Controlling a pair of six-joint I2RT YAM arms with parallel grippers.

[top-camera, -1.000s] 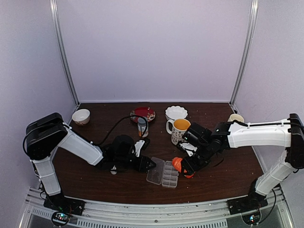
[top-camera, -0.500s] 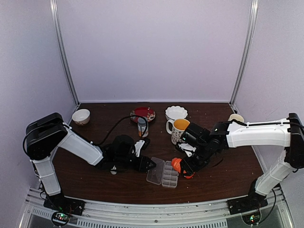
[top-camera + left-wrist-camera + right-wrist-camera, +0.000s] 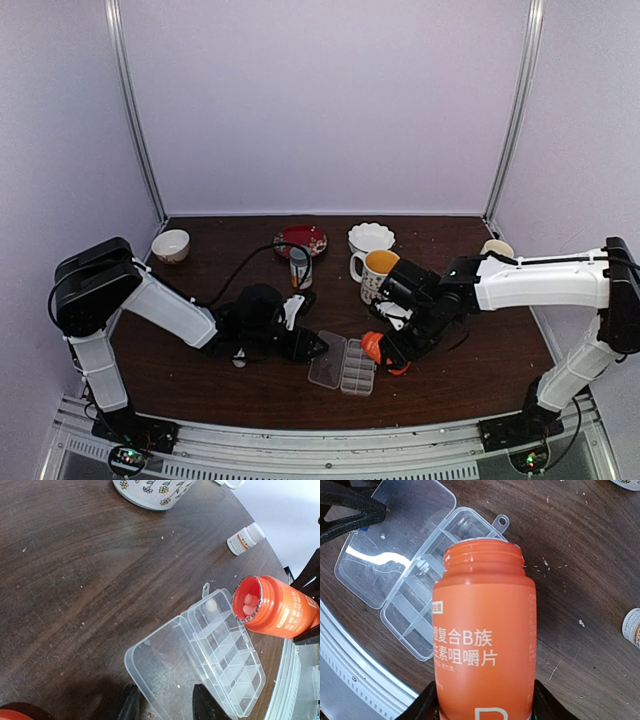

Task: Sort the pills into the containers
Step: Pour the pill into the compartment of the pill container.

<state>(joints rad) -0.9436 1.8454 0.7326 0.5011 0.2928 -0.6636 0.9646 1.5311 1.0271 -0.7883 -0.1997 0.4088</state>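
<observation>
Pills (image 3: 247, 602): pale tablets inside the open mouth of the orange bottle, visible only in the left wrist view. Their count is unclear. The bottle's body hides them in the right wrist view, and they are too small to find from above.
Orange bottle (image 3: 485, 630): glossy plastic cylinder with a ridged neck and white printed characters. It is tipped, mouth at the tab end of the pill box; whether over it or just beside it cannot be told. The base is cut off.
Pill box (image 3: 343, 365): clear hard plastic, rectangular with rounded corners and a small loop tab, lying on the counter between the two end effectors.
Cells (image 3: 227, 652): two rows with thin clear dividers. A pale round shape sits in the end cell by the tab, too blurred to identify.
Lid (image 3: 160, 672): hinged flat open beside the cells, scuffed and catching glare.
Right end effector (image 3: 485, 710): clamped on the bottle, one finger on each side, tips in view.
Left end effector (image 3: 165, 707): jaws partly apart with nothing between them, tips at the lid's near edge. Contact cannot be told.
Counter (image 3: 75, 580): dark matte wood grain with pale crumbs.
Mug (image 3: 150, 487): flowered, mostly cut off.
</observation>
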